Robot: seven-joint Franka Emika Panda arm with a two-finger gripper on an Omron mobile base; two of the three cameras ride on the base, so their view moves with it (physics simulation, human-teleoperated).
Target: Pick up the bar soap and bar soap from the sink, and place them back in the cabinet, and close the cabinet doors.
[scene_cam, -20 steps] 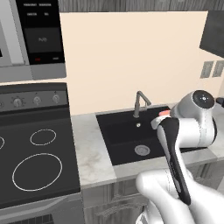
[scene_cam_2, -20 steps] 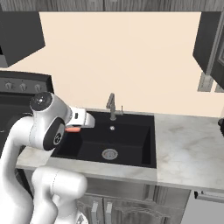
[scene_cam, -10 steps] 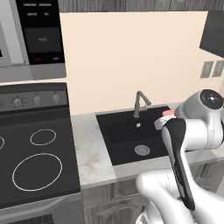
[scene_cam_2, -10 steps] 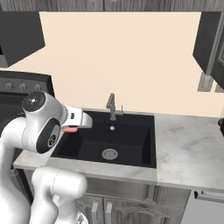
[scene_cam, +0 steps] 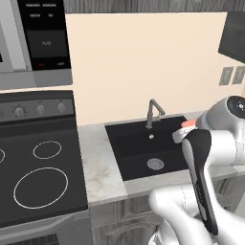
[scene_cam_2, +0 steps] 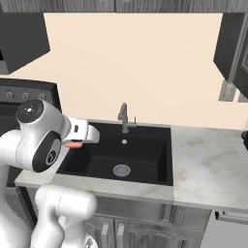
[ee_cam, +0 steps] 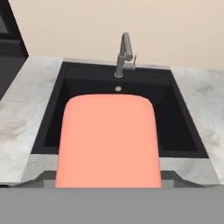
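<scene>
Soap (ee_cam: 108,142) held in gripper (scene_cam_2: 77,144), clamped close before hand camera, lifted above middle of sink; salmon edge peeks past white wrist in both base views (scene_cam: 187,124). Grip tight so bar rides along to cabinet (scene_cam_2: 236,43), dark, high on right, well apart from sink. Second soap: cannot see in basin; drain (scene_cam_2: 121,170) and faucet (scene_cam_2: 124,116) plain. Judgement: carry step under way, placing and doors not yet done.

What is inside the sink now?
The sink holds a drain on its floor; no soap lies there. In the hand view, the soap in the tool covers the middle of the basin.
</scene>
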